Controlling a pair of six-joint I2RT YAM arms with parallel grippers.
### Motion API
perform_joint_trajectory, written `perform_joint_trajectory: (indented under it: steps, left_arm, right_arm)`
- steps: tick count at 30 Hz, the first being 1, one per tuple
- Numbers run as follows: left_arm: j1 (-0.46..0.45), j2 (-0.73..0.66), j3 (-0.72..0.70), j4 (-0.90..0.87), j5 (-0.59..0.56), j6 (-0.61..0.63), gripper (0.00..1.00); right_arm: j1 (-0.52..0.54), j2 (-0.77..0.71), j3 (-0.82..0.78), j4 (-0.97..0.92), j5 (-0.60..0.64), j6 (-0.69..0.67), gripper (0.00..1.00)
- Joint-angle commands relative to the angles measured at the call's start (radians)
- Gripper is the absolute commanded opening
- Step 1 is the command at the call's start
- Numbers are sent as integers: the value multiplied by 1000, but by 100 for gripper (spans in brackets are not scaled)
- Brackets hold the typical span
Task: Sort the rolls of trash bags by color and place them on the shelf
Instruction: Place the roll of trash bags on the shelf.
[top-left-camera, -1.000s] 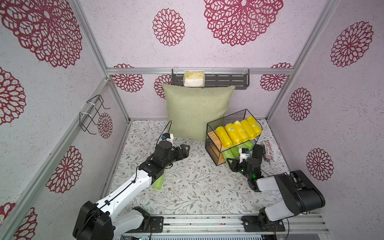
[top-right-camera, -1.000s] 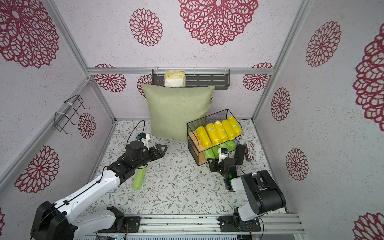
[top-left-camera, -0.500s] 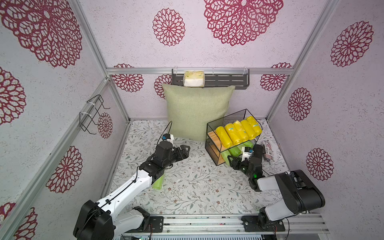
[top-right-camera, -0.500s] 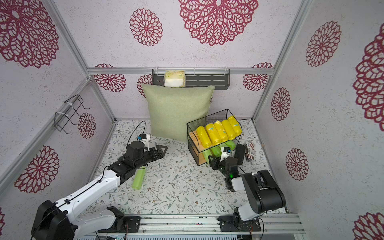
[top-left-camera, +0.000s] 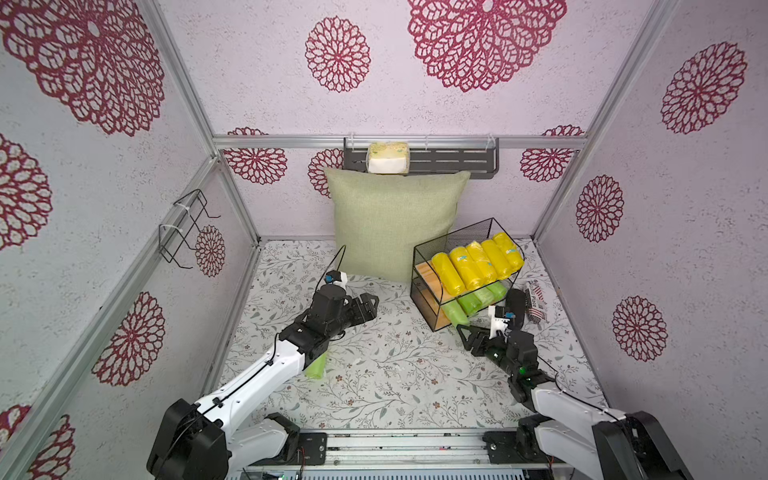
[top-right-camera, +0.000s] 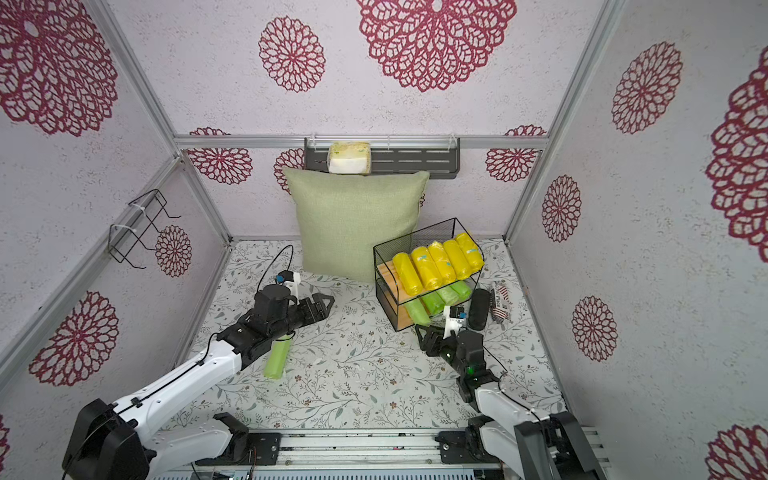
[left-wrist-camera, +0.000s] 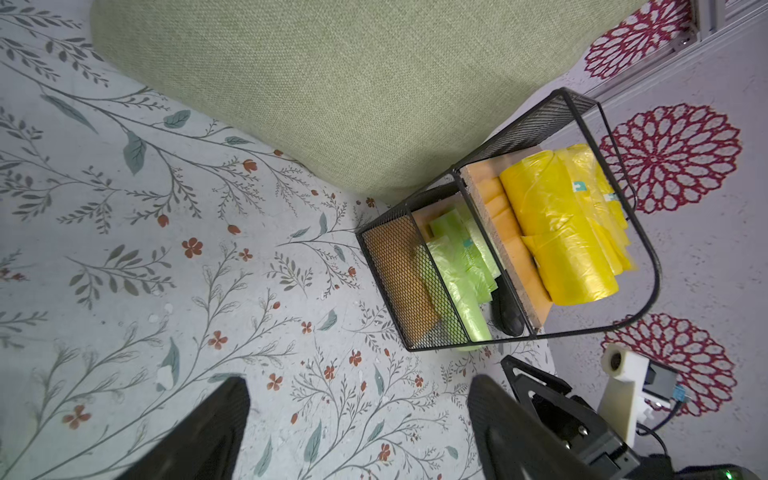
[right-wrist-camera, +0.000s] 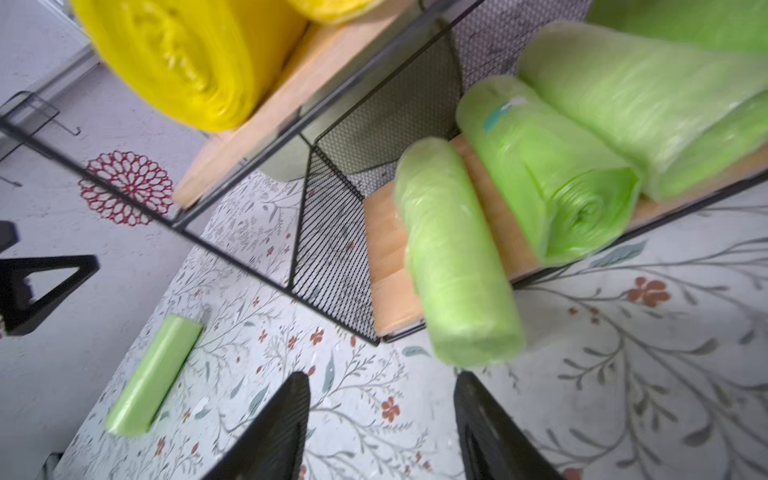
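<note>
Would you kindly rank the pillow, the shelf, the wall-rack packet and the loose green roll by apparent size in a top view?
1. pillow
2. shelf
3. packet
4. loose green roll, partly under the left arm, so 3 and 4 are unsure

Yellow rolls (top-left-camera: 476, 266): five are counted, laid side by side on the upper board (left-wrist-camera: 494, 203), above and beyond the right jaws.
Green rolls (right-wrist-camera: 457, 257): five are counted; four are seen on the lower board (right-wrist-camera: 384, 257), the nearest just ahead of the right jaws.
Loose roll (top-right-camera: 277, 359): one of those five is seen on the floor (top-left-camera: 374, 374), behind the left jaws, under that arm.
Shelf (top-left-camera: 453, 245): one is counted, just ahead of the right jaws.
Boards: two are counted.
Grippers: two are counted, left gripper (left-wrist-camera: 357, 384) and right gripper (right-wrist-camera: 380, 376).
Pillow (top-left-camera: 395, 224): one is counted, ahead of the left jaws.
Wall rack (top-left-camera: 453, 160): one is counted.
Packet (top-left-camera: 387, 158): one is counted.
Wire holder (top-left-camera: 185, 228): one is counted.
</note>
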Motion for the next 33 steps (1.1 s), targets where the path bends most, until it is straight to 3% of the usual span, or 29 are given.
perform_joint_trajectory:
  steps: [1, 5, 13, 20, 28, 33]
  left_arm:
    - [7, 10, -3, -5, -8, 23, 88]
    - [8, 29, 13, -24, -1, 37, 88]
    - [21, 27, 4, -48, -15, 54, 88]
    - [38, 23, -14, -50, -12, 58, 88]
    - [67, 10, -32, -84, -37, 75, 89]
    - [96, -13, -39, -164, -110, 99, 89]
  right_arm:
    - [20, -25, -17, -40, 7, 52, 56]
    - [20, 40, -18, 64, 30, 61, 50]
    - [20, 303, 49, 339, 31, 97, 42]
    - [17, 462, 122, 449, 79, 136, 39]
    - [-4, 574, 165, 527, 83, 157, 38]
    - [-11, 513, 122, 522, 80, 160, 40]
